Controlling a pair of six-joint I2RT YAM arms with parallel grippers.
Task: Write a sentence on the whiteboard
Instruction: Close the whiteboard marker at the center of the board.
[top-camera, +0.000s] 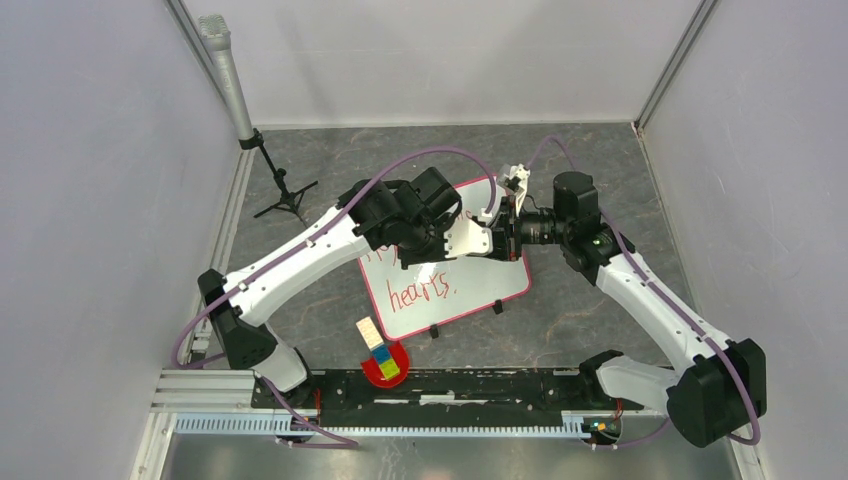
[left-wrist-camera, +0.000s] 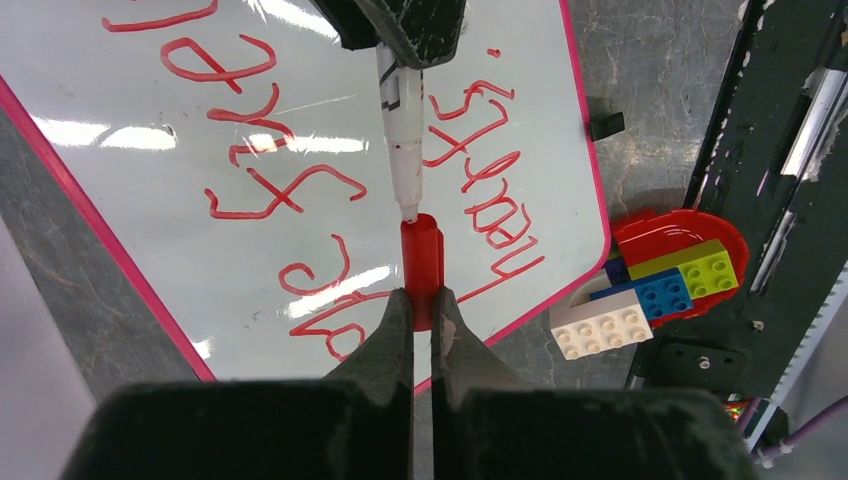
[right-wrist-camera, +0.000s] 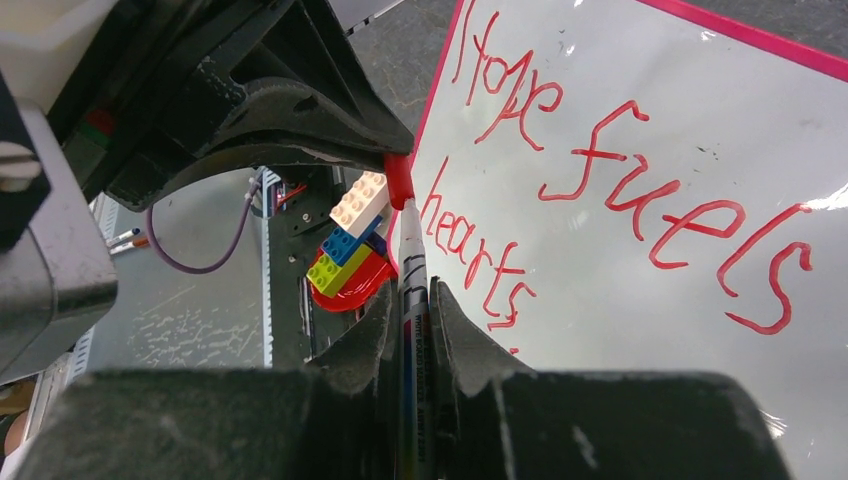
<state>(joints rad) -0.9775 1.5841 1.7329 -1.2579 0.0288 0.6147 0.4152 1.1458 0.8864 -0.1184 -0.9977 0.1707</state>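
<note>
The whiteboard (top-camera: 480, 285) lies flat on the table, pink-bordered, with red handwriting that includes "fuels" and "hearts". Above it my two grippers meet tip to tip. My left gripper (left-wrist-camera: 421, 297) is shut on a red marker cap (left-wrist-camera: 421, 255). My right gripper (right-wrist-camera: 412, 290) is shut on a white marker (right-wrist-camera: 411, 250), whose tip sits right at the mouth of the cap (right-wrist-camera: 399, 180). In the left wrist view the marker (left-wrist-camera: 403, 130) points down at the cap from the right gripper's fingers (left-wrist-camera: 400, 30). From above, the left gripper (top-camera: 488, 242) and the right gripper (top-camera: 510, 232) hover over the board's far right part.
A red dish with stacked toy bricks (top-camera: 385, 360) sits just off the board's near corner, by the black base rail (top-camera: 450, 385). A microphone on a small stand (top-camera: 235, 90) is at the back left. Two black clips (top-camera: 497, 307) hang on the board's near edge. White walls enclose the table.
</note>
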